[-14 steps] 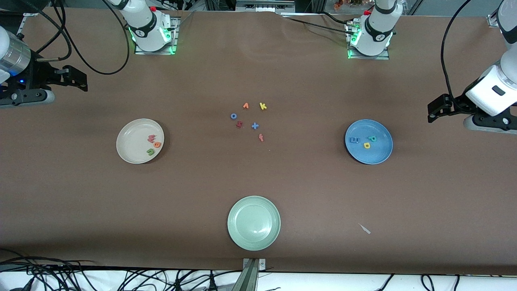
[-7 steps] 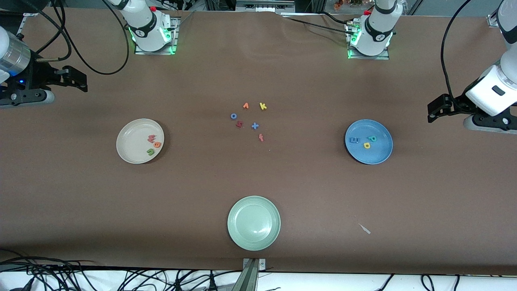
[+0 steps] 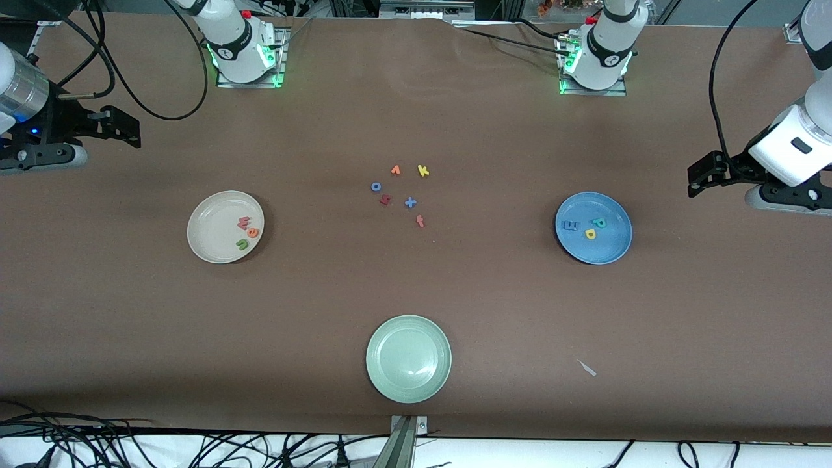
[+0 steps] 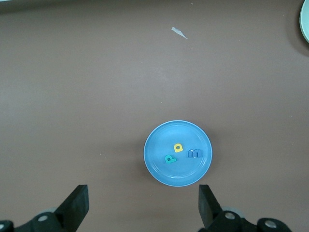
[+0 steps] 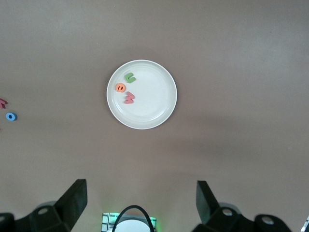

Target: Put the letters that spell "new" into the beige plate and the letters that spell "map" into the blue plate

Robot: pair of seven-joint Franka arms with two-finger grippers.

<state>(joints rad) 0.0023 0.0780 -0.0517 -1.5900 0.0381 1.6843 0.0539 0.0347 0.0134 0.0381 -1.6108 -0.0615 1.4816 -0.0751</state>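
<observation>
Brown table (image 3: 455,292) (plates (image 3: 408,359), letters (image 3: 400,188)).

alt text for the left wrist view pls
A blue plate on a brown table holds three small foam letters: a teal p, a yellow a and a blue m. The left claw hangs open above.

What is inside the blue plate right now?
The blue plate holds three foam letters lying flat and apart: a blue m, a yellow a and a teal p. Nothing covers them; only the plate's underside is hidden.
</observation>
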